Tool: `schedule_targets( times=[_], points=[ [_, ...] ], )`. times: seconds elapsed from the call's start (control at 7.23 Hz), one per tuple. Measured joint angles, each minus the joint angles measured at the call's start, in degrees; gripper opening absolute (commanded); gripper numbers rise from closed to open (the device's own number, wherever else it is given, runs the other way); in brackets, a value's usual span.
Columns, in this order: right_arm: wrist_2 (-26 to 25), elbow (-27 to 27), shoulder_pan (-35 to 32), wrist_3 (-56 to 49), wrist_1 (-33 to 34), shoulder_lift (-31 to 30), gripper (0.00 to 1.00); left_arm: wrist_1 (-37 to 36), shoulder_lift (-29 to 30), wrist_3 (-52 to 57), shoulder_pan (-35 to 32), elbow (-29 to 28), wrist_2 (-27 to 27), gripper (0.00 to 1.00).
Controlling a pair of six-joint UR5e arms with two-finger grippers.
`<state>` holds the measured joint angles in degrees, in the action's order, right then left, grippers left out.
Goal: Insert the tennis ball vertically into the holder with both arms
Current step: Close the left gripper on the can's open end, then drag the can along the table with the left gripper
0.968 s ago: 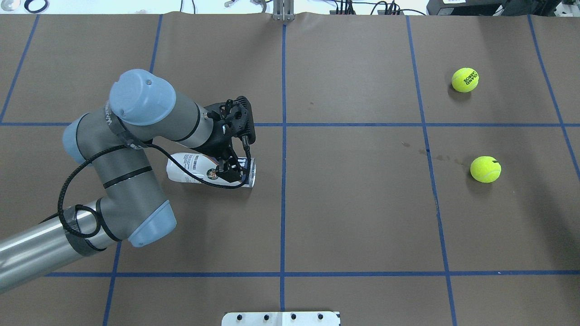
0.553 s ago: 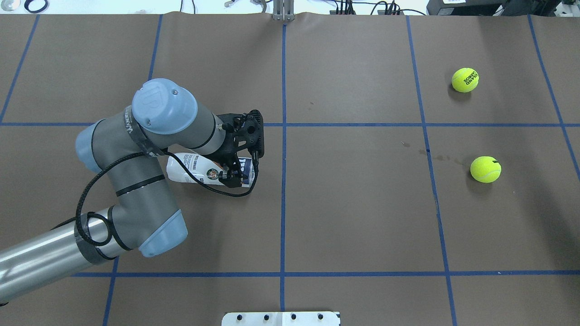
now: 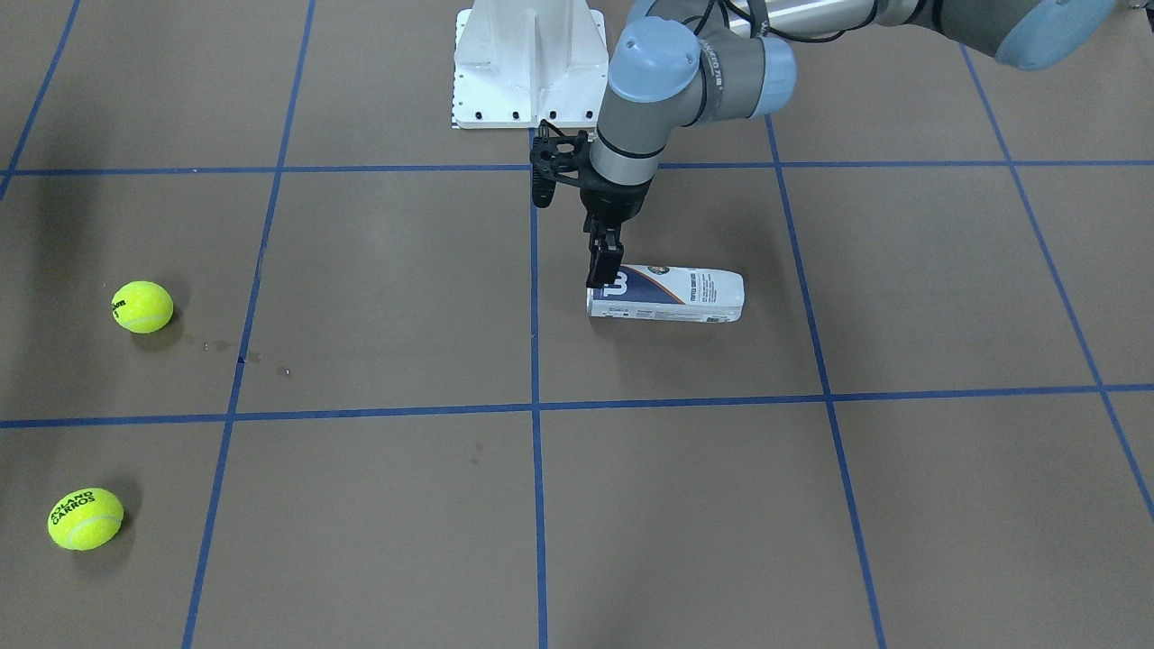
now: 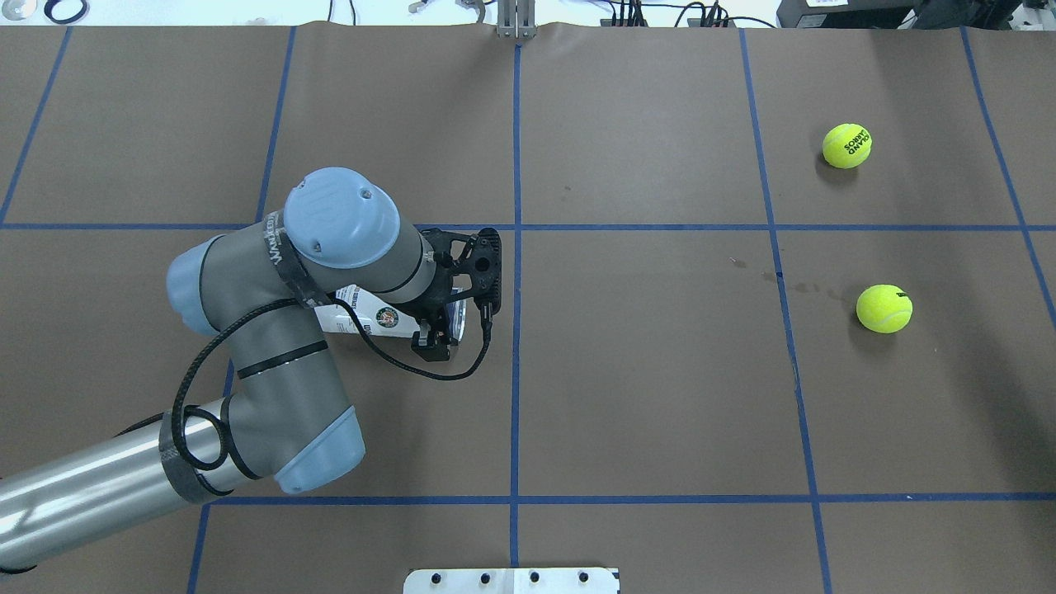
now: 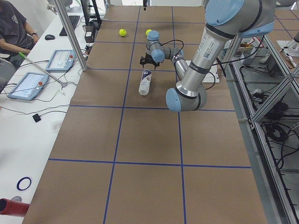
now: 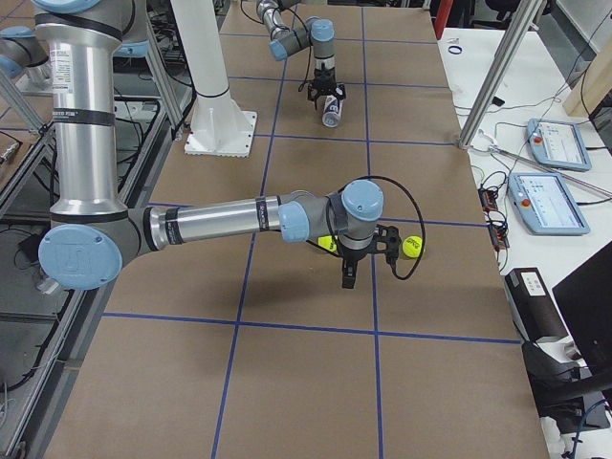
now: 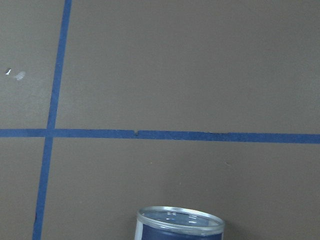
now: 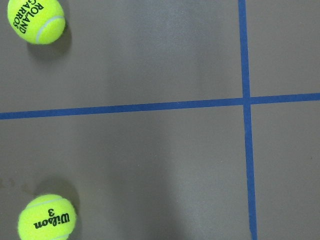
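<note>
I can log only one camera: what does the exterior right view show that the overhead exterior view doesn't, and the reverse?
Only exterior right: the right arm, poised over the table beside the balls, and the tablets on the side desk. Only overhead: the print on the far ball, and the near ball whole, which the right arm partly covers in the other view. Both: the left arm at the lying holder, and two balls.
</note>
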<state>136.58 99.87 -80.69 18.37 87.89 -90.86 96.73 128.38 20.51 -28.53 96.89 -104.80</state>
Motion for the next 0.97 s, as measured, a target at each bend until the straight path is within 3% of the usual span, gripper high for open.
schedule_targets(
  times=[0.97],
  points=[
    [0.06,0.18,0.00,0.02,-0.36,0.06,0.99,-0.57,2.32,1.11,1.04,-5.37,4.02,0.99]
  ],
)
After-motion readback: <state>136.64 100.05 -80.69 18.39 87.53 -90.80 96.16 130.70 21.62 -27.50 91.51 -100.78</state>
